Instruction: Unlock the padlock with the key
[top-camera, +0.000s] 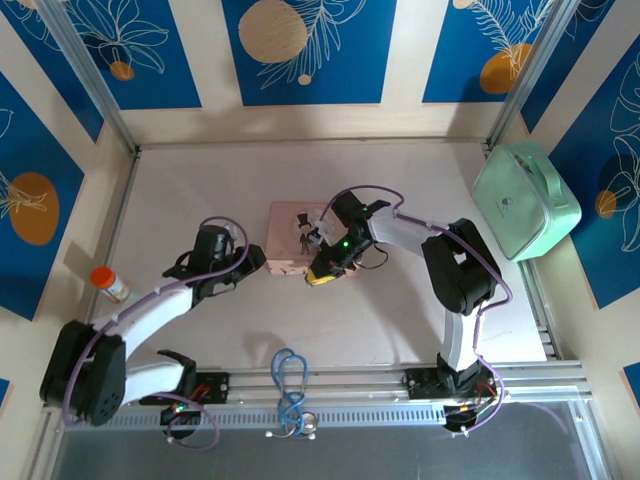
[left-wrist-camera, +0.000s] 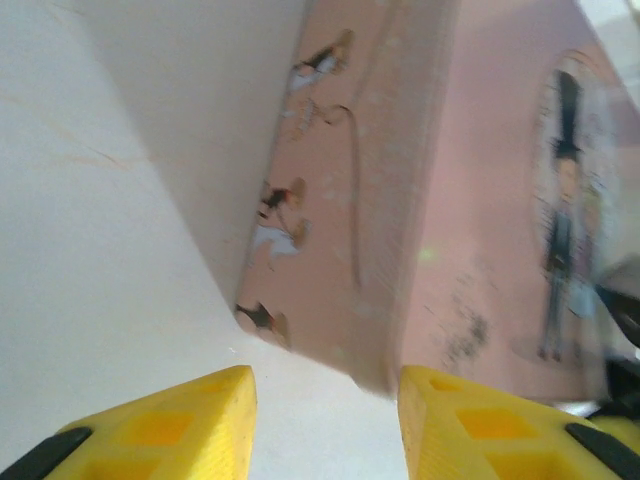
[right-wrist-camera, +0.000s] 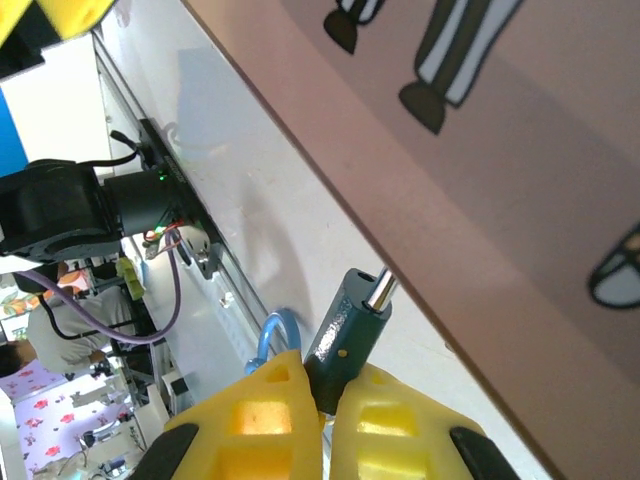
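Left gripper: spread, corner of pink tin just ahead of gap.
Right gripper: pinching padlock beside tin edge.
Room: bare table leftward.

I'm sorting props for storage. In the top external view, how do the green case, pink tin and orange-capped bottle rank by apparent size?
1. green case
2. pink tin, partly covered by an arm
3. orange-capped bottle, clearly the smallest

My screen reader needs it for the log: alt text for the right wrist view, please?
The right gripper's yellow fingers are shut on what looks like the padlock, small and dark teal with a silver tip, aimed at the pink tin's edge. White table and a blue cable loop lie behind.
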